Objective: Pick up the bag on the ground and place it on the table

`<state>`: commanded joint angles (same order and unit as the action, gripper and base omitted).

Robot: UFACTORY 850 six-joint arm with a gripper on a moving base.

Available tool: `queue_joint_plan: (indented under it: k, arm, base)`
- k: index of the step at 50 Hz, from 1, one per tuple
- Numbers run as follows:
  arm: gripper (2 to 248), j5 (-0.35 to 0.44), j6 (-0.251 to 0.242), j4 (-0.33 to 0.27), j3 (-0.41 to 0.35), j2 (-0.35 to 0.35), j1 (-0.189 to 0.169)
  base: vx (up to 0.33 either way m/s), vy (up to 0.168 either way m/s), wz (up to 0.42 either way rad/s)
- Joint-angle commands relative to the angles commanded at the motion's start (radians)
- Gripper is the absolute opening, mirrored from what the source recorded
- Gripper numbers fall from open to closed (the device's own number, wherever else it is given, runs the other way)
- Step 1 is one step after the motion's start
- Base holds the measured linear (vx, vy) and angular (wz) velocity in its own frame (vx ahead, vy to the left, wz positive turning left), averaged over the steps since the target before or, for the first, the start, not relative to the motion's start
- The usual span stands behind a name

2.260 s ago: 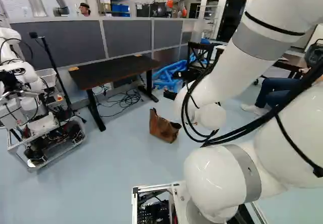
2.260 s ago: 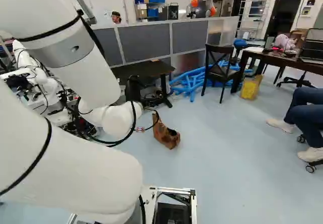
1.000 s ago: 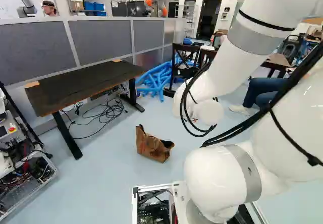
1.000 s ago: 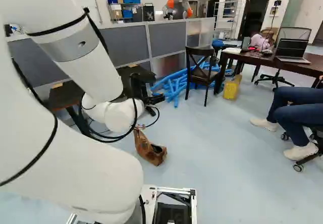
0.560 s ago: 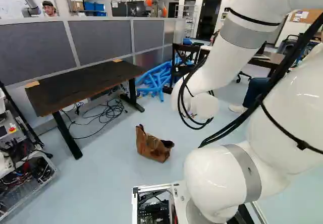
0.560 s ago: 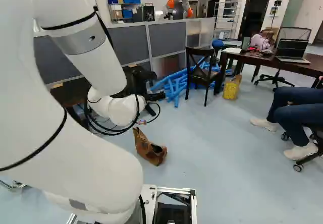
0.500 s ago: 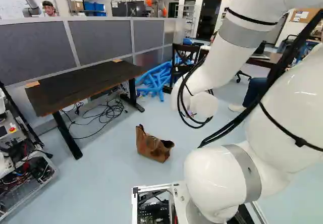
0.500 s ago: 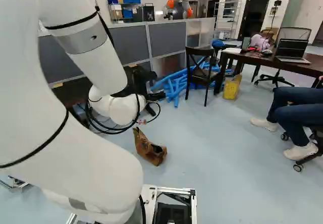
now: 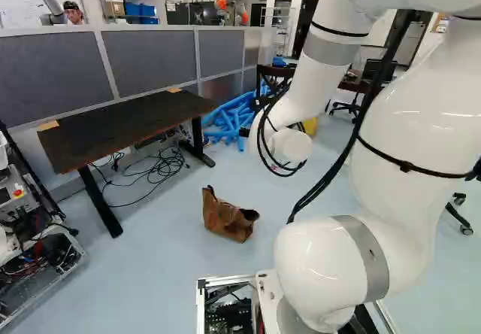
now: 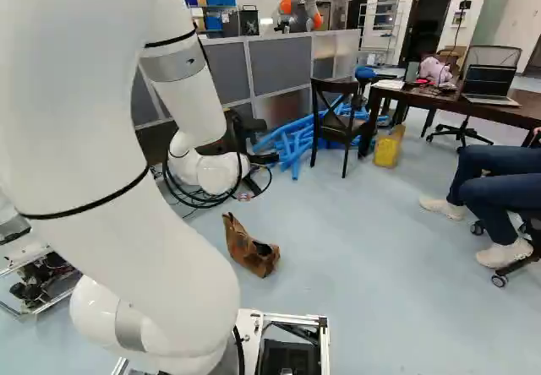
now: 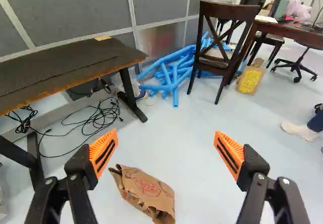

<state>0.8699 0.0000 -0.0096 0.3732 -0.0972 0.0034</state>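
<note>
Your gripper (image 10: 269,142) is spread wide. The brown bag (image 9: 225,220) sits on the floor (image 9: 158,266) before the table (image 9: 124,123), its contents hidden.

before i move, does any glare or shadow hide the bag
Left base view: bright glints on the white arm, none over the bag; right base view: the bag's mouth is dark inside; wrist view: pale sheen on the floor, bag unobscured.

Brown paper bag (image 9: 225,219), crumpled, mouth open, on floor (image 9: 165,281), centre of left base view; dark-topped desk (image 9: 124,126) upright, centre left.
</note>
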Motion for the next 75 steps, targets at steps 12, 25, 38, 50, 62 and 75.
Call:
queue_joint_plan:
  k: [12,25,38,50,62,75]
  arm:
    - [247,-0.014,0.000,-0.026,0.072,-0.095,0.008]
    - [247,-0.054,0.000,-0.076,0.152,-0.194,0.028]
    - [247,-0.097,0.000,-0.125,0.228,-0.286,0.056]
    - [247,-0.141,0.000,-0.166,0.294,-0.363,0.086]
    - [247,-0.194,0.000,-0.194,0.357,-0.437,0.116]
    - [247,-0.256,0.000,-0.206,0.411,-0.503,0.148]
  base:
    - [0.000,0.000,0.000]
    - [0.000,0.000,0.000]
    - [0.000,0.000,0.000]
    - [0.000,0.000,0.000]
    - [0.000,0.000,0.000]
    - [0.000,0.000,0.000]
